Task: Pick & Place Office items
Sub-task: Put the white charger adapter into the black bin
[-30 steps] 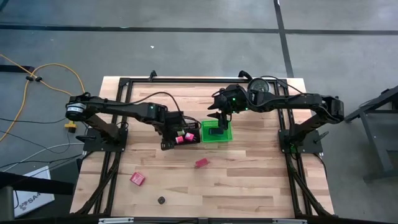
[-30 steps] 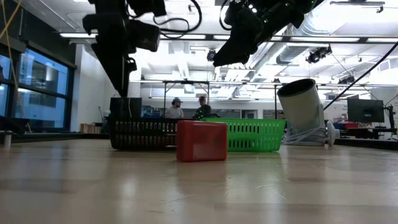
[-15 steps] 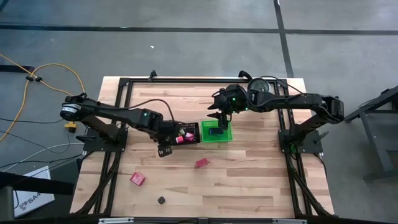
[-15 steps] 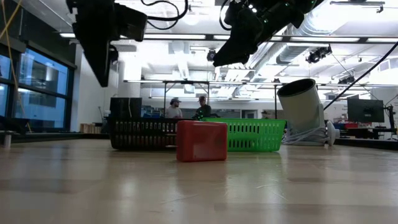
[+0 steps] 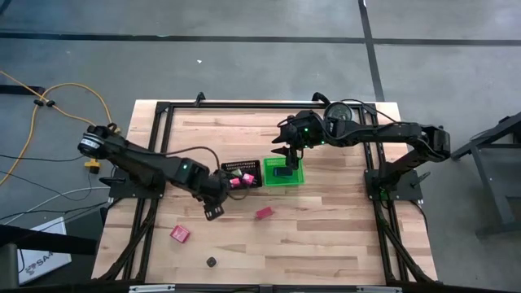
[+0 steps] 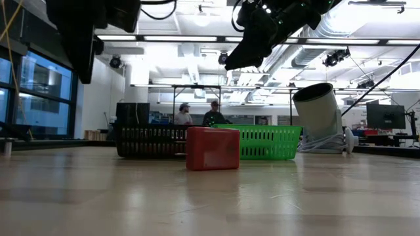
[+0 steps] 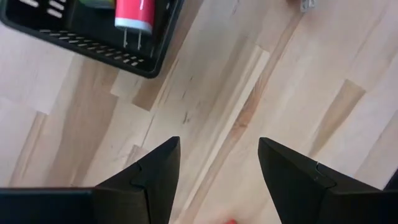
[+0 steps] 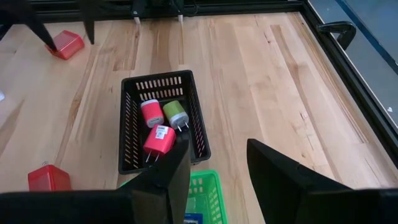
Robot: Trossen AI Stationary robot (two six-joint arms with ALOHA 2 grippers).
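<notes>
Left to right, high view. Red block [image 5: 180, 233] on the table's near left, lying at an angle, no clear long axis. Black round bit [image 5: 212, 262] near the front edge. Left gripper [image 5: 214, 209] over bare wood just in front of the black mesh tray [image 5: 231, 168], fingers apart, nothing between them. Tray holds pink chargers [image 8: 154, 125] and a green one [image 8: 176, 114], prongs toward the green bin [image 5: 297, 177]. Smaller red block [image 5: 263, 213] lies apart, slightly skewed. Right gripper [image 5: 282, 152] hangs above the bin, fingers parted, empty.

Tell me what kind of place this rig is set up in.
Probably an open lab or workshop: exposed ceiling ductwork, seated people at benches behind the wooden table, and cables trailing over a bare grey floor.
</notes>
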